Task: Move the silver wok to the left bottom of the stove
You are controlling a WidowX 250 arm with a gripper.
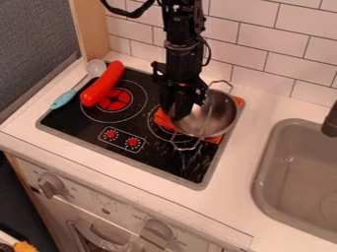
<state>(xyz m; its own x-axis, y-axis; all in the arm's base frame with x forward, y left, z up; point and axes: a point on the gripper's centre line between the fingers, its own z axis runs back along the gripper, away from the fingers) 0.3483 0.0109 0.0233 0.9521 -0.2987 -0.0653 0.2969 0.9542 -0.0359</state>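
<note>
Toy kitchen, play-set style. White countertop (238, 170) has a black flat cooktop (82, 125) with burner rings and red dials (132, 142) that look printed on, next to a grey rounded sink basin (260, 174) with a dark faucet (331, 123). White rectangular wall tiles (260, 59) behind, pale oven front (89, 197) with chunky grey knobs (50, 185) below.
</note>
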